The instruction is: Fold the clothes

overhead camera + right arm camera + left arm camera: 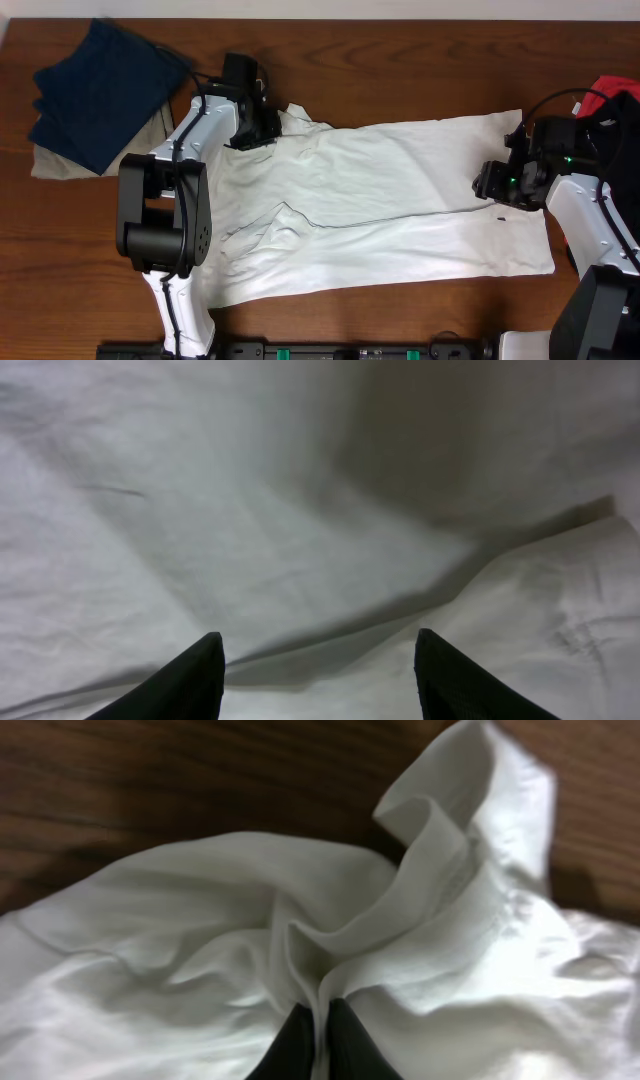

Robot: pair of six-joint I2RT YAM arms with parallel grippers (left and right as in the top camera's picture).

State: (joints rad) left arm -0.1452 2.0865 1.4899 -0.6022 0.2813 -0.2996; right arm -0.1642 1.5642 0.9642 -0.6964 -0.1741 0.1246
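Note:
The clothes are a large white T-shirt [400, 200] spread plain side up across the wooden table, with wrinkles near its left end. My left gripper [262, 130] sits at the shirt's upper left corner. In the left wrist view it [320, 1010] is shut on a pinched ridge of the white fabric [200, 920], which bunches up in front of the fingers. My right gripper [492, 185] hovers over the shirt's right edge. In the right wrist view its jaws [318, 645] stand open over the cloth [200, 510] and a long crease, with nothing between them.
A navy blue folded garment [100, 90] lies on a beige one [55, 160] at the table's back left corner. Something red [612, 90] shows at the right edge behind the right arm. Bare wood [400, 60] runs along the back.

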